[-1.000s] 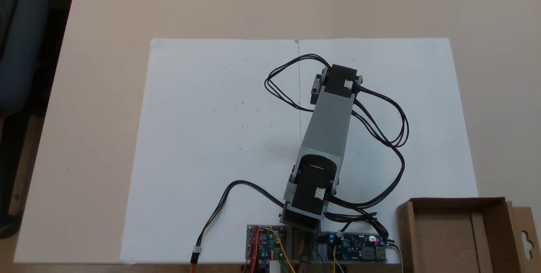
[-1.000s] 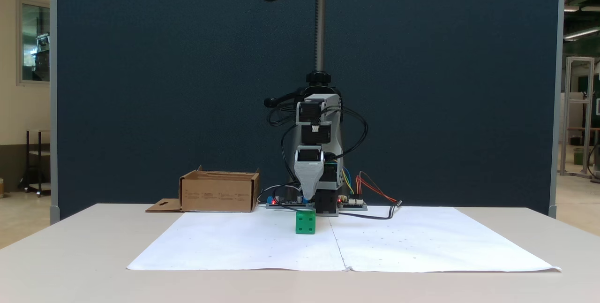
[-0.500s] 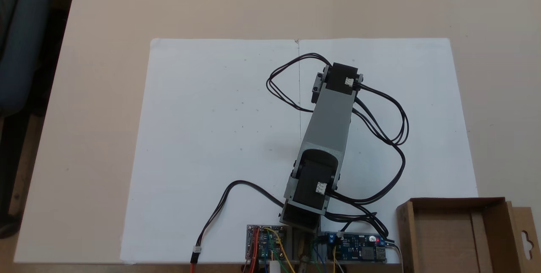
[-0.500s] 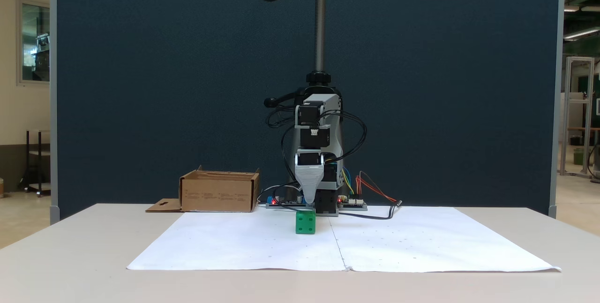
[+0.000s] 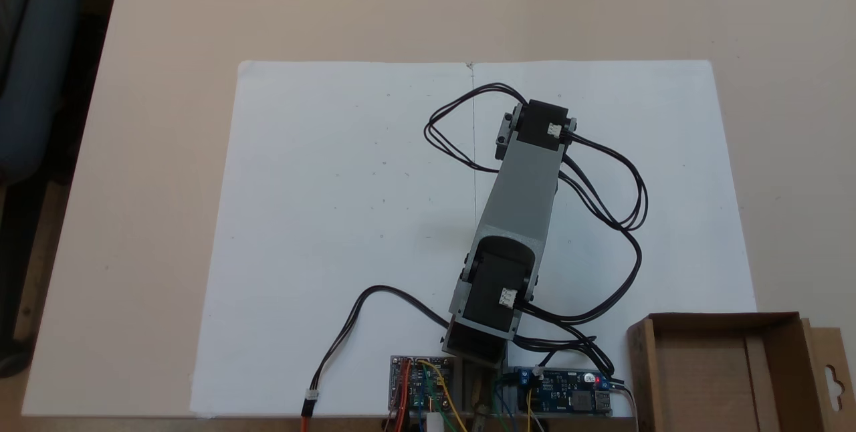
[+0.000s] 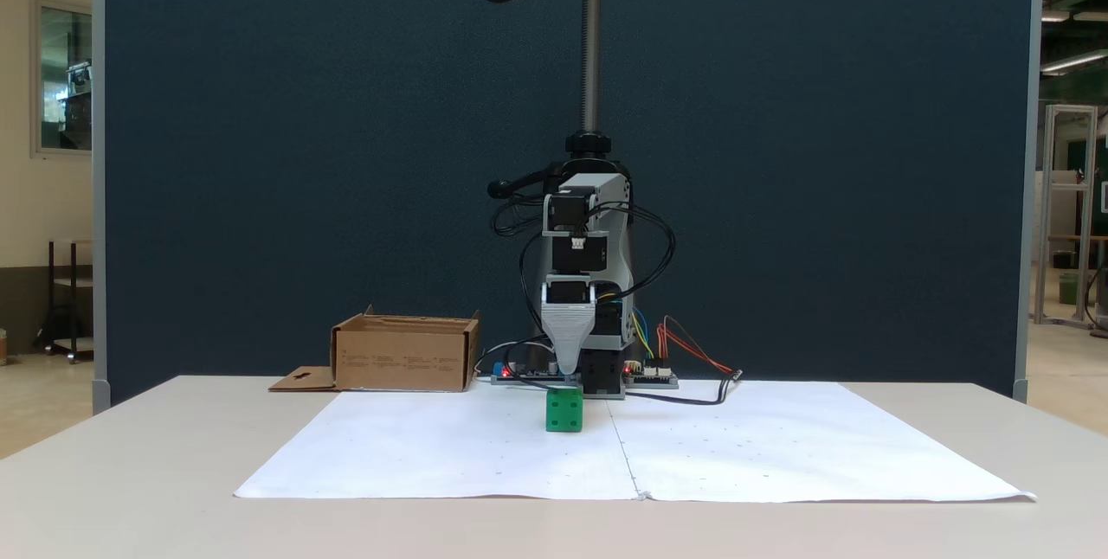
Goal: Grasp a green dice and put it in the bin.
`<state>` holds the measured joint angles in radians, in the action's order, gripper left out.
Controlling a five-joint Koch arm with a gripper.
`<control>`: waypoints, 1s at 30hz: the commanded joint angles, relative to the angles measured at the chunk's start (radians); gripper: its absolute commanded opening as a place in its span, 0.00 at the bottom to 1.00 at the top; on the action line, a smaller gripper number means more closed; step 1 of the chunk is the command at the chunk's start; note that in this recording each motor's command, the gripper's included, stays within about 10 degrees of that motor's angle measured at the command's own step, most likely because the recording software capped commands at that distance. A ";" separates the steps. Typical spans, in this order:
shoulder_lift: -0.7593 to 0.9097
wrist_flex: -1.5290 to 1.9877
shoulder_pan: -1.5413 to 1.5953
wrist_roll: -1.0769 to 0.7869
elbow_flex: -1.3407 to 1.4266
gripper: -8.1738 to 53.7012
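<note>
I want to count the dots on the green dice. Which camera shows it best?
The fixed view from the table's front: the green dice sits in plain sight on the white paper, one dotted face toward the camera, just below the end effector. In the fixed view from above, the arm stretches over that spot and covers it.

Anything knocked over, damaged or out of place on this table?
Nothing stands out. The green dice sits flat on the white paper, with the tool just above it. The bin stands upright beside the paper, its flap lying flat on the table. The paper lies smooth.
</note>
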<state>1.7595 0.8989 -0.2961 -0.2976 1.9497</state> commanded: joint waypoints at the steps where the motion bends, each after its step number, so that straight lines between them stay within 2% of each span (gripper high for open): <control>1: 0.012 -0.064 -0.014 0.067 -0.026 0.86; 19: 0.008 -0.080 -0.077 0.084 0.049 0.84; 30: -0.072 -0.129 -0.060 0.084 0.058 0.84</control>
<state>1.6674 0.7931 -0.3482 -0.2700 2.0264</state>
